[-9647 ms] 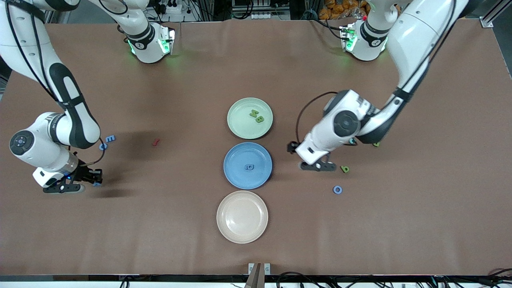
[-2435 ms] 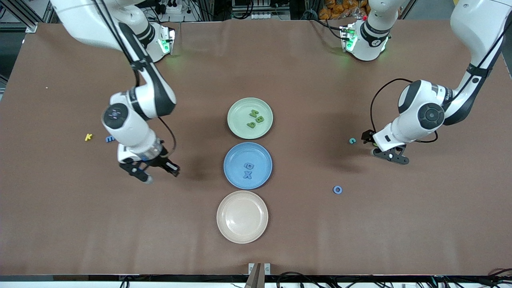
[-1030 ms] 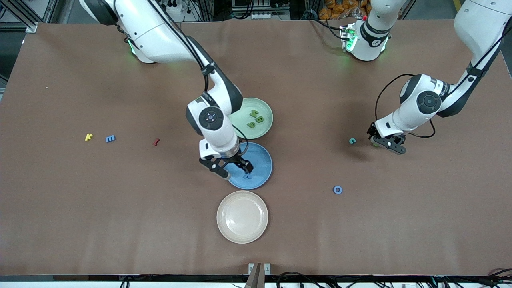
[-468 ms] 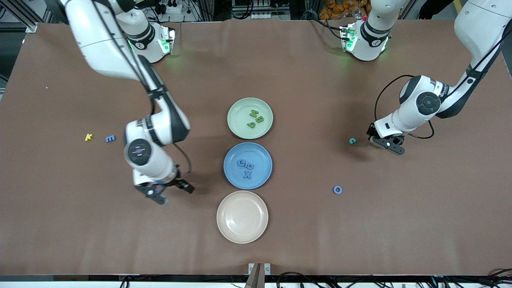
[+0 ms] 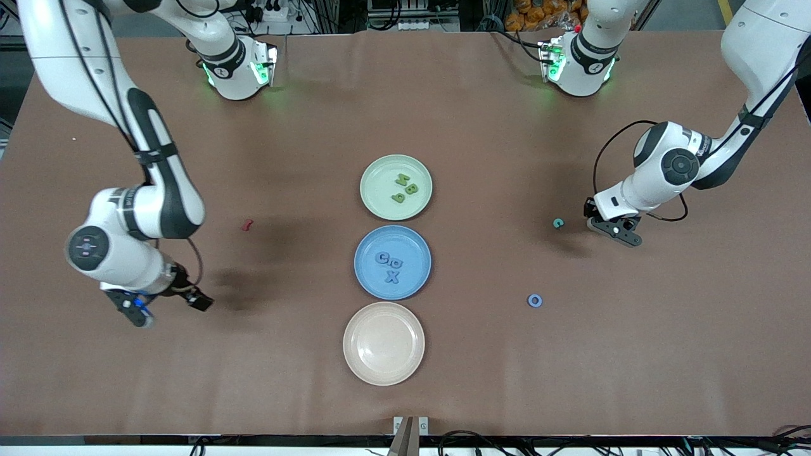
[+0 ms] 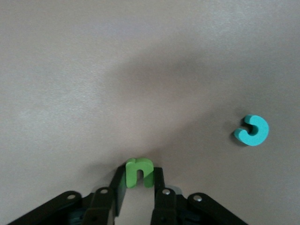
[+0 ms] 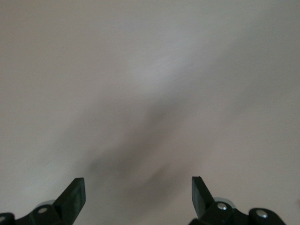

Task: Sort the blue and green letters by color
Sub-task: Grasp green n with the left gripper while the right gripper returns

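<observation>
The green plate holds three green letters. The blue plate, nearer the camera, holds three blue letters. A blue O lies on the table toward the left arm's end. My left gripper is low at the table, closing on a green n, also in the left wrist view. A teal C lies beside it and shows in the left wrist view. My right gripper is open and empty over bare table. The blue E is hidden by the right arm.
A beige plate stands nearest the camera, in line with the other two plates. A dark red letter lies toward the right arm's end. The yellow K is hidden under the right arm.
My right gripper left a third blue letter in the blue plate, then swung away to the right arm's end of the table, now covering the K and E. The left gripper moved to the green n.
</observation>
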